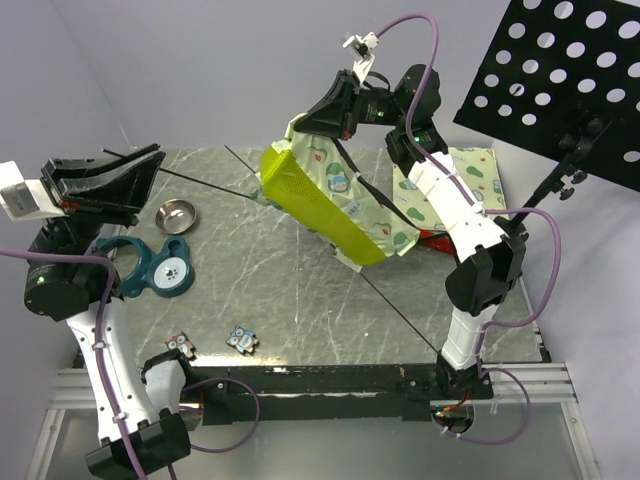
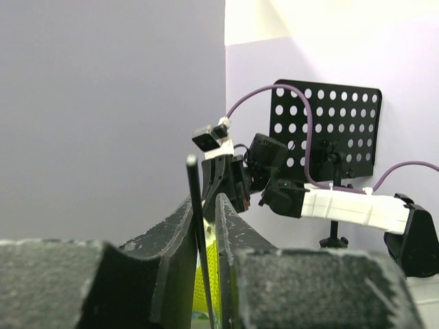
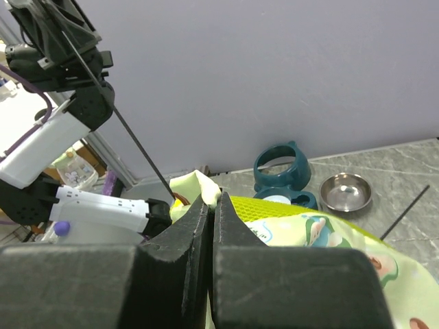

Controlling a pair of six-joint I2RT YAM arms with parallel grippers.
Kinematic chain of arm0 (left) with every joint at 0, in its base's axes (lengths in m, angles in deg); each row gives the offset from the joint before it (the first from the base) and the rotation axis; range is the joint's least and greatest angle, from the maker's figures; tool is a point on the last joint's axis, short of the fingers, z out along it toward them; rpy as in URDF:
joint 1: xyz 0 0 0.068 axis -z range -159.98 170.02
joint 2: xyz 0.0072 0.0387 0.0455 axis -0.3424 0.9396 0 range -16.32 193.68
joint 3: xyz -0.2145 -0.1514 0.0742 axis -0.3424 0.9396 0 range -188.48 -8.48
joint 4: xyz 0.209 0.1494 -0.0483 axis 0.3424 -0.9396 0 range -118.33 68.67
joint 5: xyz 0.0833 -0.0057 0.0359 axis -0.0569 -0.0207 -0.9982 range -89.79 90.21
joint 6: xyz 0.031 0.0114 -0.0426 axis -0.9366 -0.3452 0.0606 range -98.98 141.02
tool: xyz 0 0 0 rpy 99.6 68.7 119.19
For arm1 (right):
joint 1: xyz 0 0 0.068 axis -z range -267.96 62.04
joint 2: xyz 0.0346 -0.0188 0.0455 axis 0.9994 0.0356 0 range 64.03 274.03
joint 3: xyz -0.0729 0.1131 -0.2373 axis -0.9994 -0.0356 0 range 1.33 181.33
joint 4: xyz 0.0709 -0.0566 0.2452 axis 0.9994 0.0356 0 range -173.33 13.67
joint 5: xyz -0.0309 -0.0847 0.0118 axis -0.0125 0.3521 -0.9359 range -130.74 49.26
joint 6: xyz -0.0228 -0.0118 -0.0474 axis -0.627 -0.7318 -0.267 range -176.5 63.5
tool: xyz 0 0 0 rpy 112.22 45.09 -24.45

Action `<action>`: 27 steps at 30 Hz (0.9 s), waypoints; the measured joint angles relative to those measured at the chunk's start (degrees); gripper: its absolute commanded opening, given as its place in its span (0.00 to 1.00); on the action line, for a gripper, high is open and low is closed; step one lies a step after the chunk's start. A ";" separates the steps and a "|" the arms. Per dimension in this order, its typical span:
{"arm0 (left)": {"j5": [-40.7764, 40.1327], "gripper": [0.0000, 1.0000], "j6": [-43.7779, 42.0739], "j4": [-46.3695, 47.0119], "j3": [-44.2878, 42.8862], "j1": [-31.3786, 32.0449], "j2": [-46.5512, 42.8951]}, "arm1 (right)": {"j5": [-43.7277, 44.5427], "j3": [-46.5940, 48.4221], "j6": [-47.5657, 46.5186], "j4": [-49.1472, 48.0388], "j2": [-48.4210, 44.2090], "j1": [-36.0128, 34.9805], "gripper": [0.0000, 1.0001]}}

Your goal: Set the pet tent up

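The pet tent [image 1: 330,200], a small dome of pale cream-green fabric with an avocado cartoon print and lime-yellow mesh panels, hangs limp and unformed over the middle of the grey marbled tabletop [image 1: 330,310]. Its upper edge is lifted and its lower corner sags toward the surface; whether that corner touches cannot be told.

The right gripper [image 3: 210,200] has its jaws pressed together on a fold of the tent's top edge and carries the fabric from there. The left gripper [image 2: 206,203] is raised at the left side of the table, well apart from the tent. Its jaws are drawn in close around a thin black flexible pole [image 1: 210,183] that runs from them across to the tent's near-left edge. A sliver of gap shows on one side of the pole, so the pinch looks light. A second thin pole [image 1: 395,305] hangs aslant above the tabletop, passing through the tent.

By my reading, the step in hand is pole insertion: one rod is being fed into the tent body while the other arm holds the fabric up. No dome has formed, so the task looks early.

The next move probably calls for the left arm to drive the pole along its own line into the fabric channel. It needs a firmer grip so the rod does not slide through the fingers. The right arm should keep the cloth taut and the channel mouth open.
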 measured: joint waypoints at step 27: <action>9.86 0.01 -17.75 -25.49 -10.86 26.97 8.57 | -0.07 8.92 -3.04 3.69 8.85 -4.42 0.00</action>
